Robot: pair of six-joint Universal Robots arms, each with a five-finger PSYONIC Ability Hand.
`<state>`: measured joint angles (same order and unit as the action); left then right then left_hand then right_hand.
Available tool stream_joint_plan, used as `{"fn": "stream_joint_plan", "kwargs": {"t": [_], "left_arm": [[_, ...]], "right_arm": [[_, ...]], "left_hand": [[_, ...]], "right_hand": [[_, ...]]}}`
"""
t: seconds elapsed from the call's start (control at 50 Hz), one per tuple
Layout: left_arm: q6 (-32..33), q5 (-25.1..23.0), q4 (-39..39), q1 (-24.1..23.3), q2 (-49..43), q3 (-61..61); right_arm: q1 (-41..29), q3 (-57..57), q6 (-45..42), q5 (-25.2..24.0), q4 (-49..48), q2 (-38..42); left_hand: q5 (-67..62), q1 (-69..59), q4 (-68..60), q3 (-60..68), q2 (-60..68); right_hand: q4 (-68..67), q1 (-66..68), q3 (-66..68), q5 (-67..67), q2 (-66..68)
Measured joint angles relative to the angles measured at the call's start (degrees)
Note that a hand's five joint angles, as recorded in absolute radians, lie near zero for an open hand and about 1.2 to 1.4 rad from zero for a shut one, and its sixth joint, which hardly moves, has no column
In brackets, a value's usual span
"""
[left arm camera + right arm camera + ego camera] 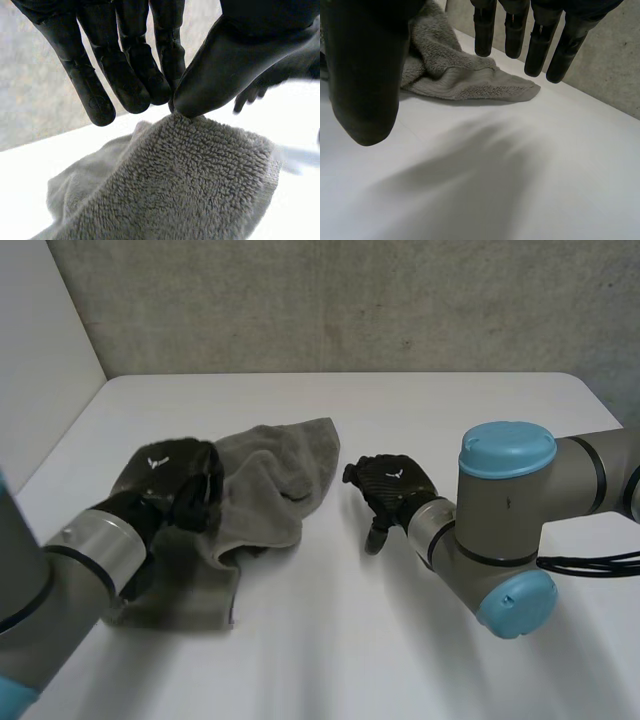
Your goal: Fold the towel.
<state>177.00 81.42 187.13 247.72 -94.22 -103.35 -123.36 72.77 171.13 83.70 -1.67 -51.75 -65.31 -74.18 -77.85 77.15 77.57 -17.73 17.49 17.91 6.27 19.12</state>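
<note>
My left hand [172, 480] pinched the nine-o'clock side of the rumpled towel [270, 480] on the table [420, 660]. My right hand [392, 483] hung relaxed and empty at its three o'clock. It looked soft, light and limp, so I judged the corners the best hold.

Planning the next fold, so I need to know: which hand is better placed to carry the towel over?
Left. The left hand already pinches the towel between thumb and fingers. The right hand hangs open over the table beside the towel's corner, holding nothing.

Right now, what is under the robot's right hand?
Bare table lies under the right hand. The towel sits past its fingertips; whatever lies beneath it is covered.
</note>
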Motion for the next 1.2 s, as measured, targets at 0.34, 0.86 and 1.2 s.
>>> {"fn": "stream_joint_plan", "kwargs": {"t": [0.34, 0.86, 1.2], "left_arm": [[-14.59, -9.62, -2.77, -1.90, 16.06, -2.65], [-13.99, -19.01, -2.23, 14.05, 14.99, -12.04], [-15.99, -14.24, 5.71, 14.04, 4.83, 14.20]], "right_arm": [[-1.20, 3.11, 9.09, -3.14, -0.56, -0.33], [-8.12, -13.81, 18.23, -4.04, -2.56, 14.10], [-1.16, -43.14, -4.21, -2.17, -2.11, 0.75]], "left_hand": [[-0.50, -0.12, -0.03, 0.03, 0.14], [-0.50, -0.14, -0.26, 0.05, 0.21], [-0.52, -0.37, -0.28, 0.09, 0.29]], "right_hand": [[0.86, -1.39, -1.14, -1.19, -0.49], [-58.88, 57.92, 58.04, 59.66, 56.26], [-59.19, 58.70, 59.02, 59.66, 57.13]]}}
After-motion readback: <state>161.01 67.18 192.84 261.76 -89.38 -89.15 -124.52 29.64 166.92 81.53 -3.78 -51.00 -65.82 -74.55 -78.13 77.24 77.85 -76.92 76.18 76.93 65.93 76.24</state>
